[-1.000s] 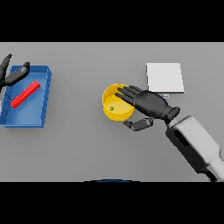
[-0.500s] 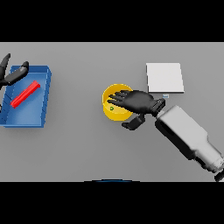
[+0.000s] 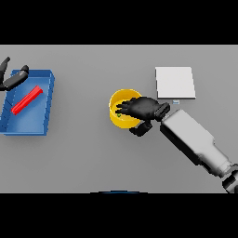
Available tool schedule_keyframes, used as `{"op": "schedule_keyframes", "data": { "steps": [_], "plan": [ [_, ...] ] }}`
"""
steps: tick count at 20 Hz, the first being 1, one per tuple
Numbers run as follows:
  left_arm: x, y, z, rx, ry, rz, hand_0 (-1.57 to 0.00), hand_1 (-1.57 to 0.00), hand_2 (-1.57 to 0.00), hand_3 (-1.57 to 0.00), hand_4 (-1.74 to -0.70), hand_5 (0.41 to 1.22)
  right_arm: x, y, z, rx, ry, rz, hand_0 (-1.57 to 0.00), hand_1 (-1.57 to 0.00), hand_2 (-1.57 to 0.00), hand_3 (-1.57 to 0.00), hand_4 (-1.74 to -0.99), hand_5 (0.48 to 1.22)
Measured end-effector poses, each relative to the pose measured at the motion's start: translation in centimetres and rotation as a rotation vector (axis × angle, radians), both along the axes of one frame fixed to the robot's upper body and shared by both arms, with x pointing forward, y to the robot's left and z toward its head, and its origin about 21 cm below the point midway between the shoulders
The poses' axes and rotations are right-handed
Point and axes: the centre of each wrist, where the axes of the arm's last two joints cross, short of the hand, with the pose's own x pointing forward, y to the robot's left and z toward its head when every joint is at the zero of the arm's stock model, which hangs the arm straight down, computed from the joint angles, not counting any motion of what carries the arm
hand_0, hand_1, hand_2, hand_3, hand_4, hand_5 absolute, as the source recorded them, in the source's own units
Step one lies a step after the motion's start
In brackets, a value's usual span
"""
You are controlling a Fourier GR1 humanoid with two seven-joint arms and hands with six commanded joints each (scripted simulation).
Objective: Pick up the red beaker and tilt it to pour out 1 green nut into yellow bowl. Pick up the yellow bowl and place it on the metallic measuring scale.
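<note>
R hand (image 3: 143, 108) sits over the yellow bowl (image 3: 122, 100) near table centre, palm down, fingers reaching across the bowl's right half toward its middle, thumb curled down outside the near-right rim. Looks like a grip on the bowl's rim: fingers over the top, thumb outside. A small green nut (image 3: 119, 115) shows inside the bowl, just beside the fingertips.

Vs 0.5 s ago: hand has slid a bit further left over the bowl, covering more of its inside; forearm has shifted slightly up-left and lies flatter, running from the hand to the lower-right. Vs 1 s ago the change is bigger: then the fingers reached a little less far left over the bowl. Bowl itself hasn't shifted.

Metallic scale (image 3: 175, 82), a pale square plate, lies up-right of the bowl, near but apart, bare on top.

Far left: blue tray (image 3: 46, 93) with the red beaker (image 3: 27, 100) lying on its side in it, diagonal, low-left to up-right. L hand (image 3: 13, 80) shows at the left edge by the tray's far-left corner, fingers loosely curved, holding nothing, not touching the beaker. Tray, beaker & L hand same as before.

Grey table (image 3: 83, 158) otherwise.
</note>
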Motion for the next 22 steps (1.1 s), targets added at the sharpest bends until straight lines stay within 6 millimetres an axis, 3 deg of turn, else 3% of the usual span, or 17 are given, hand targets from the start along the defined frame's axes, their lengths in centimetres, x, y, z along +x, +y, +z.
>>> {"op": "schedule_keyframes", "data": {
  "steps": [1, 2, 3, 4, 6, 8, 13, 15, 21, 22],
  "plan": [
    [0.1, -0.2, 0.1, -0.001, -0.003, -0.002, 0.0, 0.0, 0.0, 0.0, -0.79, 0.711, 0.0, 0.5, 0.0, 0.004, -0.005, -0.004, -0.19, -0.18, -0.19, -0.21, -1.309, 0.891],
    [0.0, -0.3, -0.2, -0.003, -0.006, -0.006, 0.0, 0.0, 0.0, 0.0, -0.79, 0.71, 0.0, 0.3, 0.0, 0.013, 0.001, 0.009, -0.45, -0.41, -0.35, -0.32, -1.363, 0.957],
    [-0.1, -0.1, -0.1, 0.002, -0.007, -0.004, 0.0, 0.0, 0.0, 0.0, -0.79, 0.71, 0.0, 0.2, -0.1, 0.02, 0.001, 0.019, -0.68, -0.64, -0.59, -0.57, -1.435, 1.01],
    [-0.2, -0.1, -0.2, -0.003, -0.014, -0.01, 0.0, 0.0, 0.0, 0.0, -0.79, 0.71, 0.0, 0.3, -0.1, 0.02, 0.001, 0.02, -0.86, -0.83, -0.79, -0.68, -1.492, 1.052],
    [0.1, 0.1, 0.1, 0.002, -0.011, -0.003, 0.0, 0.0, 0.0, 0.0, -0.79, 0.707, 0.1, 0.6, 0.0, 0.028, 0.01, 0.027, -1.11, -1.09, -1.07, -0.88, -1.578, 1.113],
    [-0.3, 0.0, -0.3, 0.0, -0.004, -0.012, 0.0, 0.0, 0.0, 0.0, -0.78, 0.712, 0.2, 0.6, 0.1, 0.022, 0.016, 0.039, -1.28, -1.27, -1.19, -1.03, -1.637, 1.152],
    [0.3, -0.1, 0.6, 0.002, -0.011, -0.007, 0.0, 0.0, 0.0, 0.0, -0.79, 0.707, 0.0, 0.0, 0.7, 0.003, 0.04, 0.018, -1.48, -1.47, -1.35, -1.19, -1.707, 1.198],
    [-0.1, -0.3, 0.0, -0.007, -0.015, -0.017, 0.0, 0.0, 0.0, 0.0, -0.78, 0.703, -0.2, -0.2, 0.8, 0.018, 0.029, 0.026, -1.51, -1.51, -1.39, -1.2, -1.719, 1.207],
    [0.0, -0.2, 0.4, 0.02, -0.008, -0.019, 0.0, 0.0, 0.0, 0.0, -0.78, 0.702, 0.2, -0.9, 5.0, 0.025, 0.004, -0.012, -1.55, -1.55, -1.49, -1.15, -1.735, 1.217],
    [0.1, -0.2, 0.3, 0.008, -0.014, -0.017, 0.0, 0.0, 0.0, 0.0, -0.78, 0.702, 0.2, -1.1, 5.6, 0.015, -0.009, -0.028, -1.56, -1.56, -1.45, -1.2, -1.736, 1.218]
  ]
}}
